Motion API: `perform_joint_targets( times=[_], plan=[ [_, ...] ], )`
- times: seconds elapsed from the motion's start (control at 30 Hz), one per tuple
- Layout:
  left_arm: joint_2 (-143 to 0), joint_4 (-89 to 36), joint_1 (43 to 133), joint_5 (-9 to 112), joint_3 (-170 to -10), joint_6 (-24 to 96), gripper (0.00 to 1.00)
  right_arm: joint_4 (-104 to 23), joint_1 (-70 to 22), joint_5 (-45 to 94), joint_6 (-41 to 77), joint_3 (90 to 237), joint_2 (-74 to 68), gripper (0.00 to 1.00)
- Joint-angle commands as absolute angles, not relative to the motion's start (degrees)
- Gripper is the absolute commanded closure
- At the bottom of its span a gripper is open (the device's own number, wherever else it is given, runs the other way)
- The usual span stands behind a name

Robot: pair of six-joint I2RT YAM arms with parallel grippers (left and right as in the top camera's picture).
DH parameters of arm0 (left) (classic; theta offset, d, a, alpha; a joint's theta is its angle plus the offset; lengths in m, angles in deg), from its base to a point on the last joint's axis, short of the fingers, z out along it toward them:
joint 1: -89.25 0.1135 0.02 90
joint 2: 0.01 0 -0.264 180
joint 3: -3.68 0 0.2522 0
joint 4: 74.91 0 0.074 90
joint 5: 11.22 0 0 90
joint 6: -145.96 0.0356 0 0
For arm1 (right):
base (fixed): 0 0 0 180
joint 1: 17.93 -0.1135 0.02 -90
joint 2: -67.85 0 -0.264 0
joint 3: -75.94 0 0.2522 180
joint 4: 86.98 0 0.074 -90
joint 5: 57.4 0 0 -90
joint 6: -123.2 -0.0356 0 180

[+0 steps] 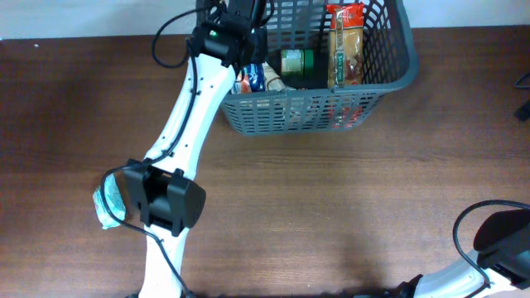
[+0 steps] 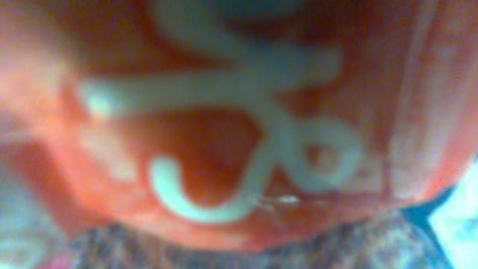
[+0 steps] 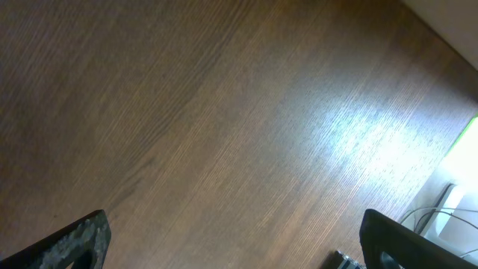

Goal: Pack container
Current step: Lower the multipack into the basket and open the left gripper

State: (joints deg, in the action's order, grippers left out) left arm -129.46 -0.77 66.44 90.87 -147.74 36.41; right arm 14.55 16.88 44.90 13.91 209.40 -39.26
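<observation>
Overhead: the container [image 1: 290, 112], a dark grey slotted basket, stands at the far edge of the table [image 1: 348, 215], and its far rim is cut off by the top of the frame. The left arm [image 1: 195, 108] reaches up from the near edge, and the left gripper [image 1: 240, 41] hangs over the basket's left end. Its wrist housing covers the fingers, so I cannot tell whether the jaws are open, closed or holding anything. Inside the basket are a green-lidded jar [image 1: 291, 62], a long packet [image 1: 346, 45] standing along the right side, and a blue and white packet [image 1: 252, 79] half hidden by the arm. A teal packet [image 1: 106, 205] lies on the table at the left, partly under the arm's cable. Only part of the right arm [image 1: 501, 240] shows in the near right corner, well apart from the basket.

Left wrist: a blurred red surface [image 2: 202, 142] with pale looping lettering fills almost the whole frame, too close to be sharp. No fingers are visible, and I cannot tell whether it is gripped.

Right wrist: the right gripper [image 3: 235, 243] hangs over bare wood. Its fingertips [image 3: 75, 243] stand wide apart at the two lower corners with nothing between them. The basket is out of this view. Cables [image 3: 433, 217] lie at the right edge.
</observation>
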Motion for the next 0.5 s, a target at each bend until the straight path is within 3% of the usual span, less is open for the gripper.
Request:
perform_joint_targets(
  times=[0.0, 0.1, 0.3, 0.37, 0.47],
  plan=[
    [-130.73, -0.42, 66.35, 91.68, -147.9, 36.06, 0.73, 14.33, 16.97, 44.79, 13.6, 209.06, -39.35, 0.01],
    [-130.73, -0.68, 66.35, 91.7, -147.92, 36.06, 0.69, 14.33, 16.97, 44.79, 13.6, 209.06, -39.35, 0.01],
    [-130.73, -0.68, 66.42, 91.68, -148.01, 36.3, 0.39, 14.33, 16.97, 44.79, 13.6, 209.06, -39.35, 0.01],
    [-130.73, -0.68, 66.42, 91.73, -148.03, 36.28, 0.24, 14.33, 16.97, 44.79, 13.6, 209.06, -39.35, 0.01],
    [-130.73, -0.68, 66.42, 91.7, -148.03, 36.3, 0.13, 14.33, 16.97, 44.79, 13.6, 209.06, -39.35, 0.01]
  ],
)
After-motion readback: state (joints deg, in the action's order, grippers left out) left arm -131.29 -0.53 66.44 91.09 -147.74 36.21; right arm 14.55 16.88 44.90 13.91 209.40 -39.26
